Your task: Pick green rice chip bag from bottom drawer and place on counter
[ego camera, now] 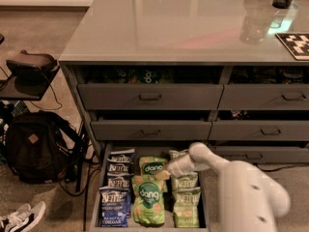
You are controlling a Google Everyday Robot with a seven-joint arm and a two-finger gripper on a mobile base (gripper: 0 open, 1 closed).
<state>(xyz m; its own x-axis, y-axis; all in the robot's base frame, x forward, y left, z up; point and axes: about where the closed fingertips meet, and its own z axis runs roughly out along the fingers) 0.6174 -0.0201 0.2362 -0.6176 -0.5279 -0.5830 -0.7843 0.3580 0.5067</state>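
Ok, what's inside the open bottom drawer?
The bottom drawer holds blue Kettle bags on the left, two green rice chip bags in the centre and olive Kettle bags on the right. The gripper is at the top of the front green bag. The arm covers part of the right column.

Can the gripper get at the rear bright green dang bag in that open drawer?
Probably yes: the gripper sits right beside the green rice chip bag, the bottom drawer stands open, and the front green bag covers only its lower part.

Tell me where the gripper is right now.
In the camera view the gripper is low at centre, over the open bottom drawer, at the top of the front green rice chip bag, with olive chip bags on its right.
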